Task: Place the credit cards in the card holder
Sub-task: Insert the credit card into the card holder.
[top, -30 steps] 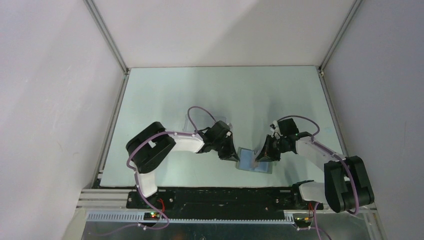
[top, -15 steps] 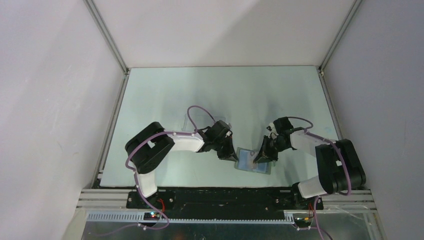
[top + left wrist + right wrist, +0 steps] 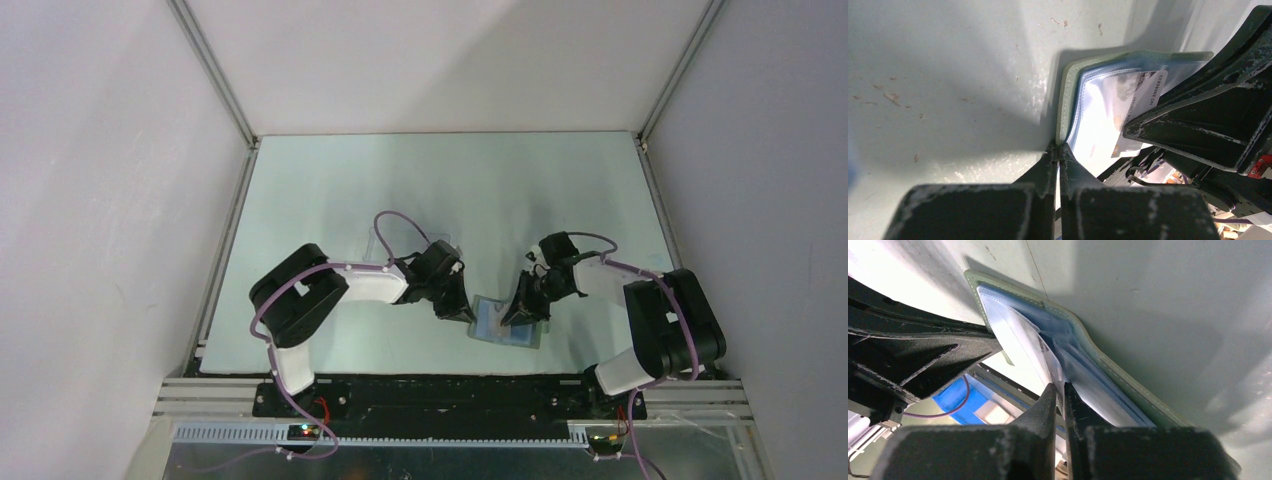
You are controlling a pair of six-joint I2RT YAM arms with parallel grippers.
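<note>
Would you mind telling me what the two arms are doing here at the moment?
Both arms are working on the card holder, which lies open between them. The left gripper is shut, its tips at the holder's edge, apparently steadying it. The right gripper pinches a credit card that sits partly inside the holder, not fully in.

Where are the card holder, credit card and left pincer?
card holder (image 3: 1064,107): left wrist view, grey outer edge.
credit card (image 3: 1144,97): left wrist view, printed face.
left pincer (image 3: 1058,150): left wrist view, between its fingertips.
</note>
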